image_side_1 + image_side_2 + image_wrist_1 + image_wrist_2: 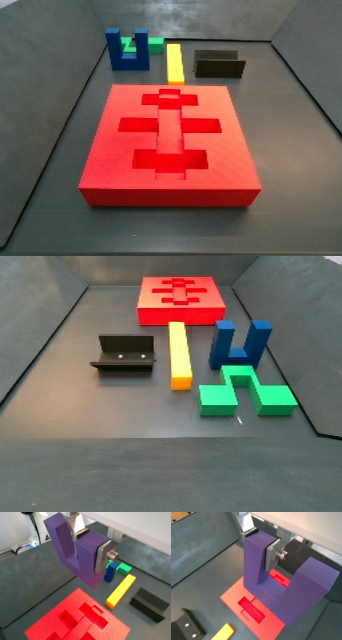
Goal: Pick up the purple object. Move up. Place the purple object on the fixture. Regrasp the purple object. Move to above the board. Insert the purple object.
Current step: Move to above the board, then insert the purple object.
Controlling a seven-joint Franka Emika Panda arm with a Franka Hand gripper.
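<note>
Both side views miss the hand [272,551] clamping the purple object [298,594].

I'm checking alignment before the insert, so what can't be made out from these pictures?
- Both side views: end effector and purple object are out of frame.
- Second wrist view: the purple object hides part of the board and its cutouts.
- Exact height above the board: cannot tell, only that it is well above.
</note>
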